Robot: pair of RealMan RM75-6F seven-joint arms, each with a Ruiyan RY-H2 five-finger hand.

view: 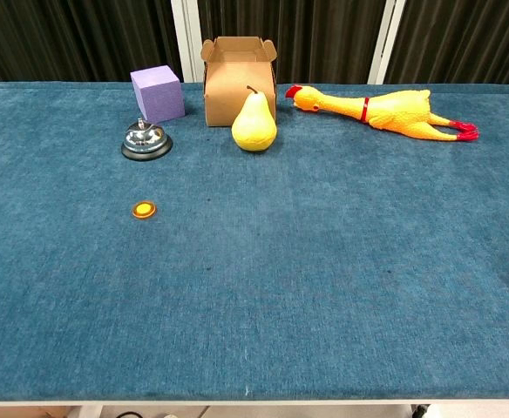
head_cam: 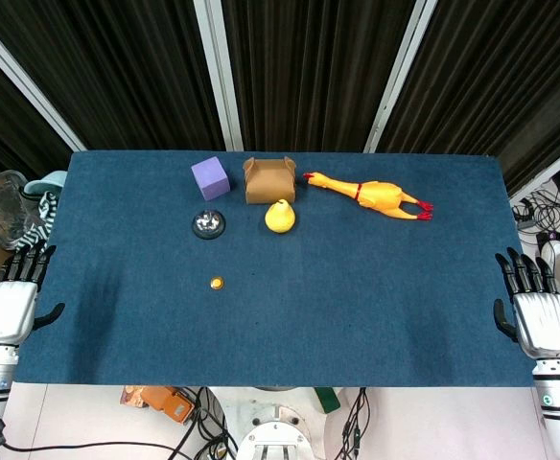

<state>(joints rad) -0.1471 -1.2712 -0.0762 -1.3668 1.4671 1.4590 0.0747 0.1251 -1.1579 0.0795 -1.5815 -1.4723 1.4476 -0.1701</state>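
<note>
The blue worktop (head_cam: 357, 307) carries a rubber chicken (head_cam: 371, 195), a cardboard box (head_cam: 269, 179), a purple cube (head_cam: 210, 177), a pear (head_cam: 280, 217), a bell (head_cam: 208, 223) and an orange disc (head_cam: 217, 283). My left hand (head_cam: 13, 297) and right hand (head_cam: 534, 309) rest at its side edges, fingers spread, holding nothing, well apart from everything.

Both arms run off the head view's bottom edge below the left hand (head_cam: 10, 305) and right hand (head_cam: 541, 316). The chest view shows neither hand. The bench (view: 324, 287) is cut at both sides there. The disc (head_cam: 217, 283) at 8 o'clock is too small to identify.
</note>
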